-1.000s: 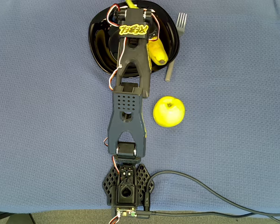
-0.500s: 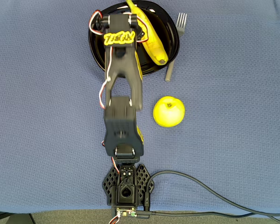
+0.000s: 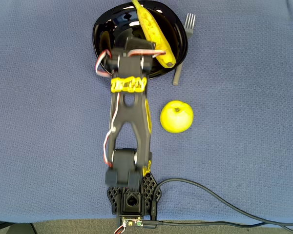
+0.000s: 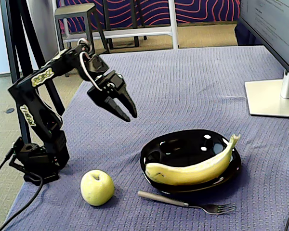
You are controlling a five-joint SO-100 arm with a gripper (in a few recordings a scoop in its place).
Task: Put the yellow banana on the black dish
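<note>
On the black dish (image 4: 156, 149) the yellow banana (image 4: 192, 169) is laid; above the table, the gripper (image 4: 128, 112) is seen with fingers slightly apart, empty.

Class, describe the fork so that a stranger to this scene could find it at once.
Start at the black dish holding the banana on the blue cloth. Just outside the dish's rim, on the right side in the overhead view, lies the fork flat on the cloth. It is the thin grey item; the apple nearby is round and yellow-green.
</note>
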